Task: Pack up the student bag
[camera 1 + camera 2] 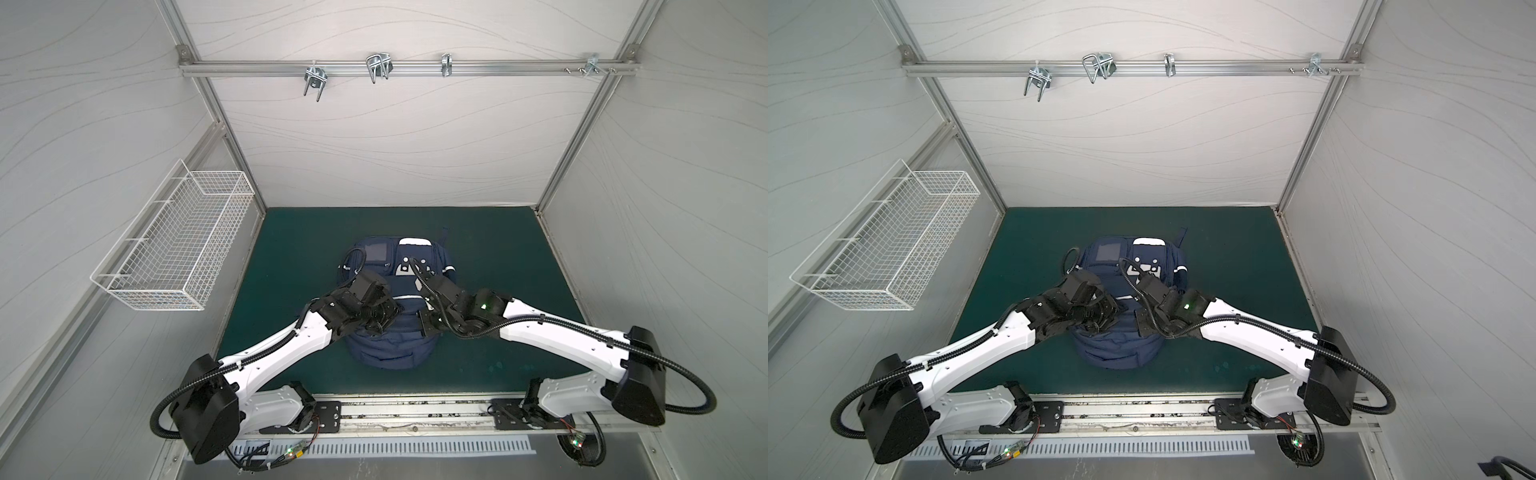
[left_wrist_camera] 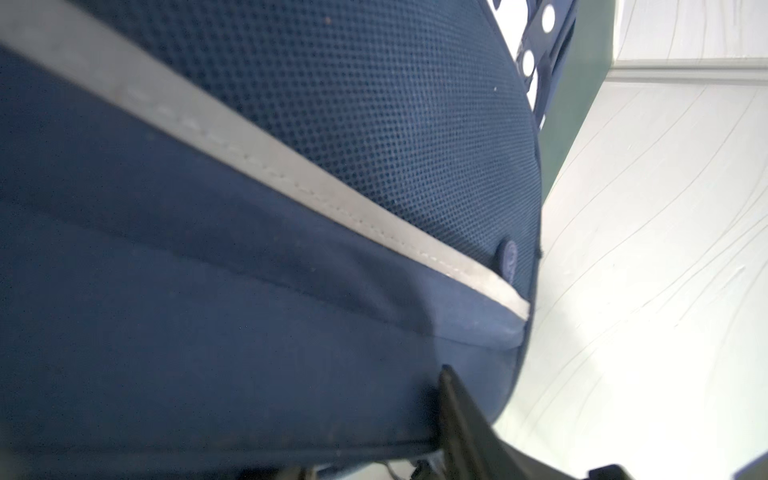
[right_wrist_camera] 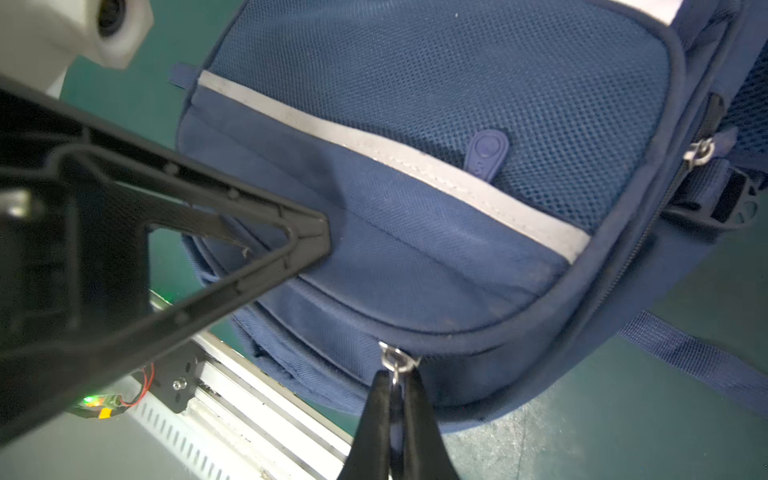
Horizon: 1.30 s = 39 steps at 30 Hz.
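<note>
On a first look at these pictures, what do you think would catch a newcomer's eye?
The navy student bag stands out, lying in the middle of the green mat. In the right wrist view, the right gripper is shut on a metal zipper pull at the bag's edge. A white wire basket hangs on the left wall.

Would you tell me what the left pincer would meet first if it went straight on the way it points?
The student bag: the left pincer aims at its navy front pocket, probably touching it.
</note>
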Each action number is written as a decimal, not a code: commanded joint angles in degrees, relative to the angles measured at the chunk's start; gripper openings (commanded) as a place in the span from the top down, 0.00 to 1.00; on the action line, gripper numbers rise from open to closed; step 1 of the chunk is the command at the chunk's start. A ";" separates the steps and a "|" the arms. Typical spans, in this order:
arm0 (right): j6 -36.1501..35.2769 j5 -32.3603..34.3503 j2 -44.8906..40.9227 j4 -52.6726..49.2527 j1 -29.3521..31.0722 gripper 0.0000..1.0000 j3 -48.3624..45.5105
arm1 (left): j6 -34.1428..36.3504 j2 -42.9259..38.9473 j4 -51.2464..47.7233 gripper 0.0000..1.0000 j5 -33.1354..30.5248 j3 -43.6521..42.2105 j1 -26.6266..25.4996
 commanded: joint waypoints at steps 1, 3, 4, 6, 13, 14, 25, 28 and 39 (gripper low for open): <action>-2.01 -0.91 -3.08 0.00 1.57 1.00 -0.03 | 0.53 0.59 3.30 0.67 -1.13 2.49 2.39; -2.70 0.32 -3.89 -1.01 1.64 1.00 -0.49 | 1.17 -0.10 2.59 0.80 -0.63 2.06 3.93; -2.97 1.33 -4.30 -2.12 1.56 1.00 -0.46 | 1.45 -0.65 2.15 0.87 -0.59 1.67 4.76; -3.84 3.57 -4.93 -4.36 1.25 1.00 -0.33 | 2.13 -1.74 1.35 0.96 -0.38 1.02 5.82; -7.38 4.38 -6.93 -6.95 -5.51 1.00 -2.11 | 4.52 -4.59 0.09 1.00 0.56 -0.24 7.40; -7.95 4.09 -7.05 -6.82 -6.62 1.00 -2.37 | 4.88 -4.80 0.10 1.00 0.66 -0.18 7.47; -14.26 0.96 -3.62 -1.66 -19.66 1.00 -3.88 | 8.03 -5.57 -1.12 1.00 1.96 0.67 7.98; -15.16 0.29 -1.11 -0.43 -22.86 1.00 -3.32 | 8.42 -5.46 -0.88 1.00 2.54 0.63 7.96; -14.20 1.49 4.80 1.49 -26.53 1.00 -0.51 | 9.41 -6.25 -0.84 1.00 3.71 -0.15 7.96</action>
